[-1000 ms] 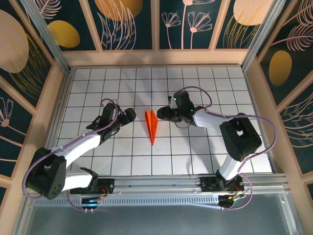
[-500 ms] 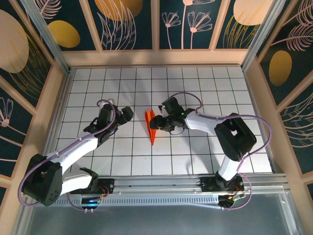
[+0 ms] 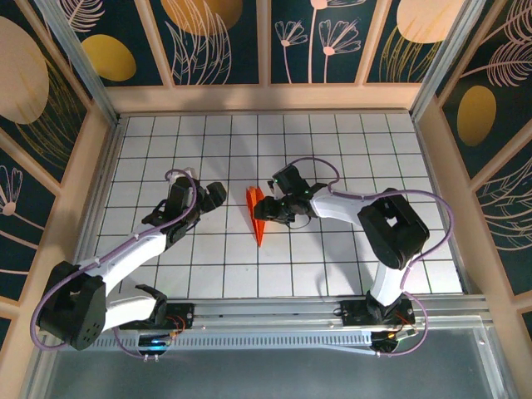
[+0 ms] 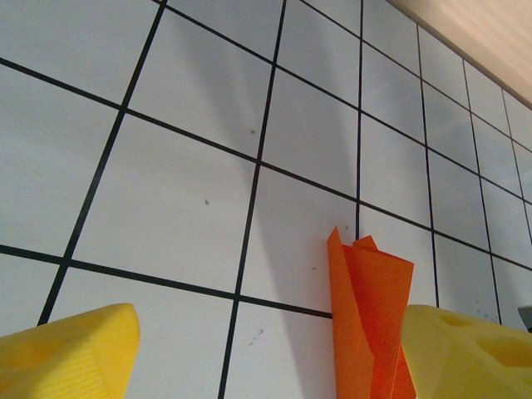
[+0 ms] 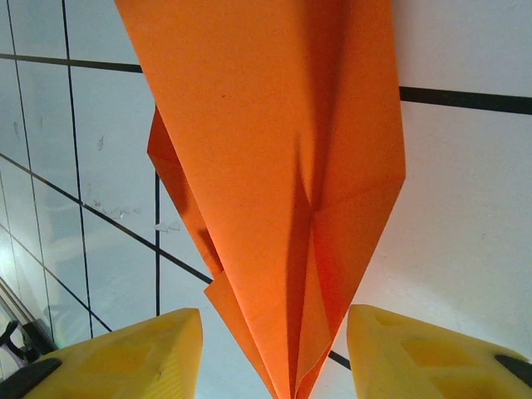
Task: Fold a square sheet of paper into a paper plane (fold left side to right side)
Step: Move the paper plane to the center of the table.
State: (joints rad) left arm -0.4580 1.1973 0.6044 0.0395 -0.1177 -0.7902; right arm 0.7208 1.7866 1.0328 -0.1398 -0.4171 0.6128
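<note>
1. The left gripper [image 3: 218, 195] is over the grid table [image 3: 166, 150] with its jaws wide apart, holding nothing.
2. The paper plane [image 3: 258, 216] lies on the table just right of the left gripper, not touching it. In the left wrist view its blunt end [image 4: 370, 307] sits beside that gripper's right-hand finger [image 4: 465, 349]. The long axis runs far to near, with the point towards the arm bases.
3. The right gripper [image 3: 271, 208] is at the plane's right edge with its jaws apart. It has one yellow pad [image 5: 125, 357] on each side of the paper [image 5: 283, 166], and no contact is visible.
</note>
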